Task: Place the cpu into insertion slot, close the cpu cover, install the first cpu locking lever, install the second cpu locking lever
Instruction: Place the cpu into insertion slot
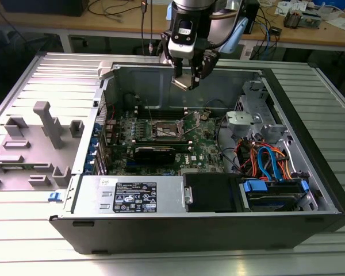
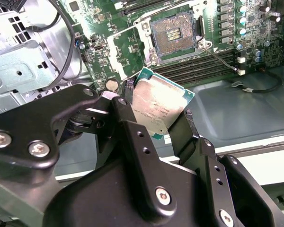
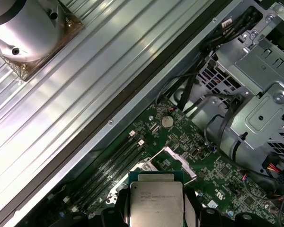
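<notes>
Currently none of the four steps is reading as done: the cpu [image 2: 161, 106] is hanging in the air, well above the green board and not yet in the insertion slot [image 2: 174, 35], which is lying bare with its dark pin field showing inside the silvery rim. In the first wrist view the cpu cover [image 3: 180, 160] is standing tipped up off the slot, its window open to the board behind, so closing is waiting too. A thin wire lever [image 2: 220, 56] is angling out across the memory slots, away from the slot and apparently unlatched; the second lever I am not making out with any certainty. The tool [image 1: 187, 77] is clenching the cpu by two opposite edges, its black fingers [image 2: 128, 120] pressing one against either side, with the metal top facing the second wrist camera and the chip tilting somewhat. In the exterior view the tool is hovering near the rear wall of the open computer case [image 1: 161, 198], above the slot and apart from it, touching nothing but the cpu. The case is lying on its side on the ribbed tabletop [image 1: 23, 241].
</notes>
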